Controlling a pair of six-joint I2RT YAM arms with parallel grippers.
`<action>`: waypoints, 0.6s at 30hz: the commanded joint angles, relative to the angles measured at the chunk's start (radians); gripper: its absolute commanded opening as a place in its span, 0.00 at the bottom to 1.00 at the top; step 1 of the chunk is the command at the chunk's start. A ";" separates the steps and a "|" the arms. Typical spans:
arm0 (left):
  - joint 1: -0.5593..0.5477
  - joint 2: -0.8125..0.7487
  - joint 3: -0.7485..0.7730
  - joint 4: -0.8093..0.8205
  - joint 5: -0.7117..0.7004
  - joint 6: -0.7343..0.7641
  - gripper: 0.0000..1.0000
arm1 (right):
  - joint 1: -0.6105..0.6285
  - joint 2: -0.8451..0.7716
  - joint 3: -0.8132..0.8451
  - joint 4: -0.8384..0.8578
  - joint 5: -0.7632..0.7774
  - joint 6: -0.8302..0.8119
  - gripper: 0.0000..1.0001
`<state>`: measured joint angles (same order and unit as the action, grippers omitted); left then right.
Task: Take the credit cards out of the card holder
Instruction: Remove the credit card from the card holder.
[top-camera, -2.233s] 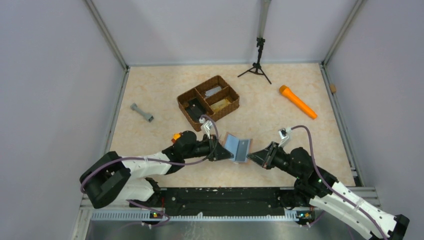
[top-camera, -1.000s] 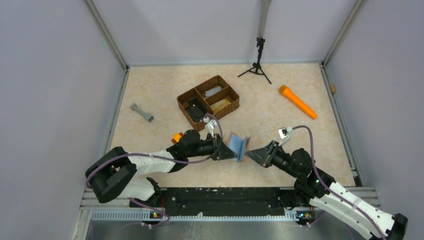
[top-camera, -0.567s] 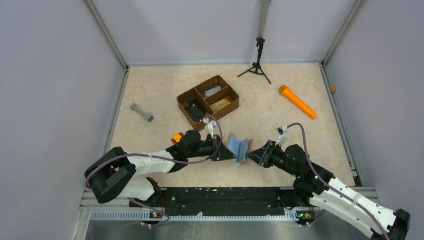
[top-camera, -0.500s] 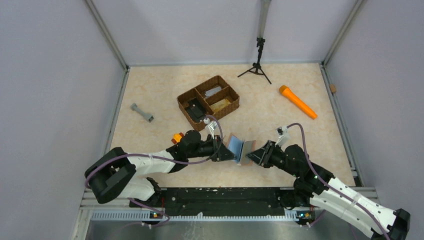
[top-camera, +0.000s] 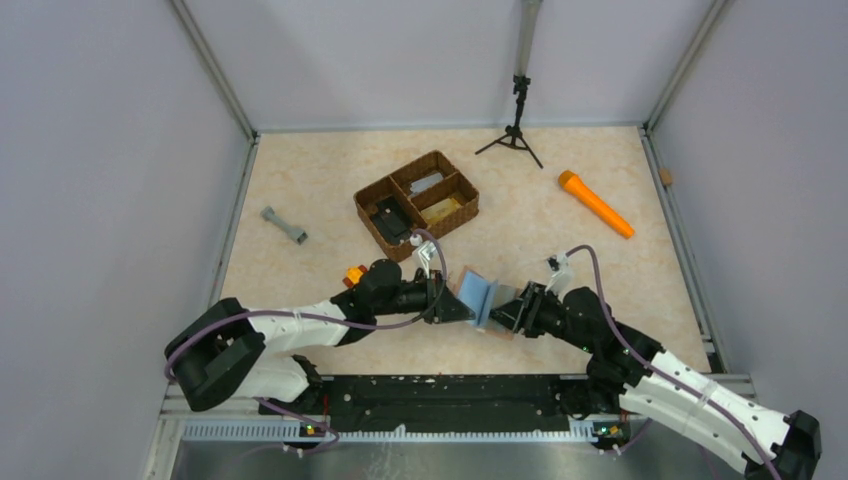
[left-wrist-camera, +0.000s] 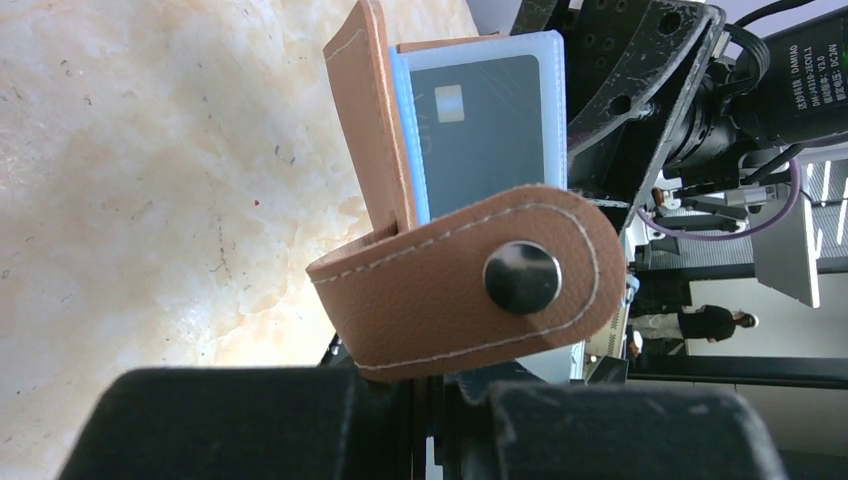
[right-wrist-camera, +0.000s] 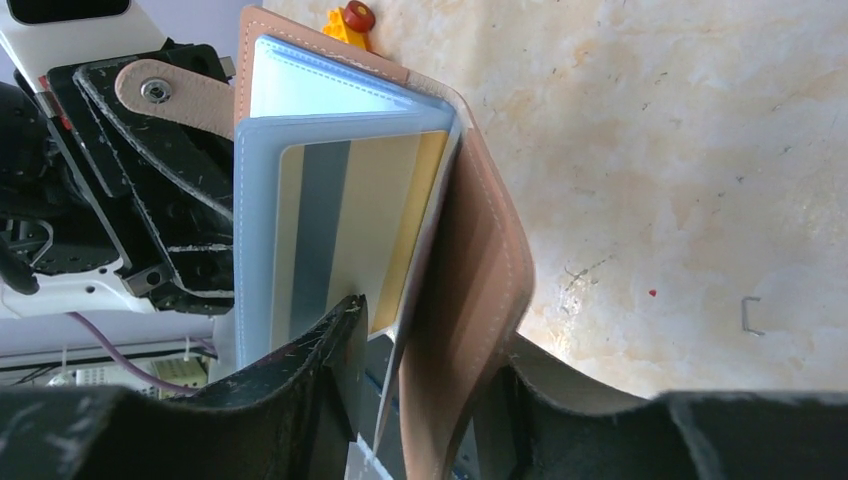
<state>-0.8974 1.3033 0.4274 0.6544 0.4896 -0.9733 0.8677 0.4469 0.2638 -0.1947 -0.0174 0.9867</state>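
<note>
Left pincer (top-camera: 464, 309) grips card holder (top-camera: 481, 295) edge (upright).

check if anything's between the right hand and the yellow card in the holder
Only the plastic sleeve covering the yellow card; the right hand straddles one leaf of the card holder, held by the left hand.

Card holder (left-wrist-camera: 430, 300) ext.: matt smooth leather

Tan card holder (top-camera: 481, 296), open and upright, pale-blue inside, holding cards (right-wrist-camera: 345, 225).
</note>
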 joint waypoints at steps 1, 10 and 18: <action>-0.005 -0.042 0.045 0.003 0.002 0.038 0.00 | -0.003 -0.032 0.044 0.013 -0.005 -0.024 0.42; -0.005 -0.055 0.056 -0.008 0.019 0.053 0.10 | -0.003 -0.072 0.030 0.023 0.005 -0.013 0.12; -0.005 -0.032 -0.021 0.273 0.070 -0.044 0.63 | -0.003 -0.051 0.028 0.033 -0.007 -0.012 0.02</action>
<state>-0.8974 1.2716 0.4274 0.7025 0.5159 -0.9707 0.8673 0.3996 0.2638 -0.2077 -0.0135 0.9783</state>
